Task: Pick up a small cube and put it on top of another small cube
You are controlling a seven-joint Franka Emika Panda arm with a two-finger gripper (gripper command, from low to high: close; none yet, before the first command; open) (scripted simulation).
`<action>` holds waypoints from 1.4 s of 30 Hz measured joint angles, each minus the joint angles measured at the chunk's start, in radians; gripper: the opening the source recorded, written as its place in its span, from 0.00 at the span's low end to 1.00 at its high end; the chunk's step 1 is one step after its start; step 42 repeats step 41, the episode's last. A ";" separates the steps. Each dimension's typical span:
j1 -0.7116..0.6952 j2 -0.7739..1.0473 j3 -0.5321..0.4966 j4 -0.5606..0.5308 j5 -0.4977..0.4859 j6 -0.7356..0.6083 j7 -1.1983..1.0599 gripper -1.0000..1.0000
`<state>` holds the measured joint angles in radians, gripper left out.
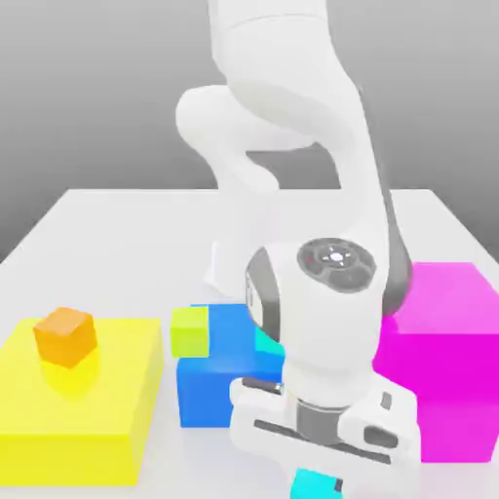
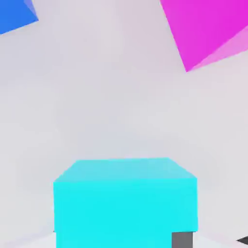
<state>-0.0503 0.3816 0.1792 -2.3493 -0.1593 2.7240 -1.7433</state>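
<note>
Contact between the fingers and the small cyan cube (image 2: pixel 125 203) is the thing you must settle first, because I cannot tell whether the gripper (image 1: pixel 317 466) is open or closed on it. In the exterior view the cube (image 1: pixel 316 484) sits directly under the hand, at the front edge of the white table (image 1: pixel 117 219), between the big blue block (image 1: pixel 226 375) and the big magenta block (image 1: pixel 443 356). In the hand view it lies very close to the camera, with one dark fingertip (image 2: pixel 182 240) beside its lower corner. Keep the hand centred over the cube and squeeze on two flat opposite faces, not on the corners. Lift straight up, so that you do not touch the two big blocks. Choose your target early: a lime small cube (image 1: pixel 190 331) rests on the blue block, and an orange one (image 1: pixel 64 336) on the yellow block (image 1: pixel 78 400).
</note>
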 joint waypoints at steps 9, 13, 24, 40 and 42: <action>0.022 -0.196 -0.093 -0.050 -0.219 -0.178 0.076 0.00; 0.029 -0.306 -0.098 -0.113 -0.278 -0.257 0.047 0.00; 0.086 -0.689 -0.138 -0.311 -0.160 -0.400 -0.223 0.00; 0.291 -0.837 -0.308 -0.574 0.063 -0.255 -0.550 1.00; 0.291 -0.837 -0.308 -0.574 0.063 -0.255 -0.550 1.00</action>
